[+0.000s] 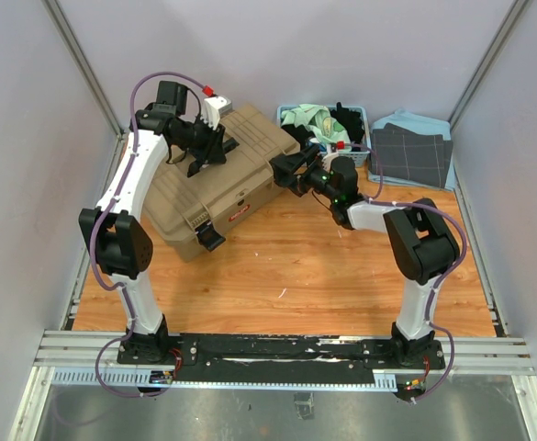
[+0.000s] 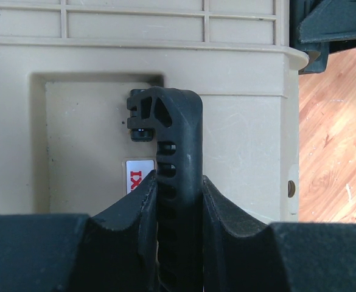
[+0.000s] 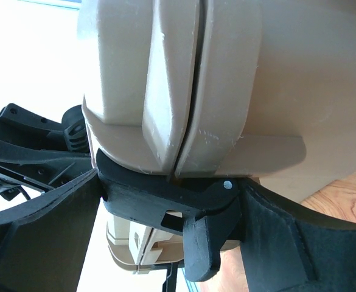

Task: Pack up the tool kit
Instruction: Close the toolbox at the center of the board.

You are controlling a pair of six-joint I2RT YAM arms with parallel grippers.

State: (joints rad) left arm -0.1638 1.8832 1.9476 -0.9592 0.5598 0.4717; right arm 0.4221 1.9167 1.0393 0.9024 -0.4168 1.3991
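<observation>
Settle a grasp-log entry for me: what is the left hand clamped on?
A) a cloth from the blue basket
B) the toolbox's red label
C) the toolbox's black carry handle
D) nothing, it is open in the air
C: the left hand has its fingers pressed against both sides of the black carry handle on the tan toolbox.
</observation>
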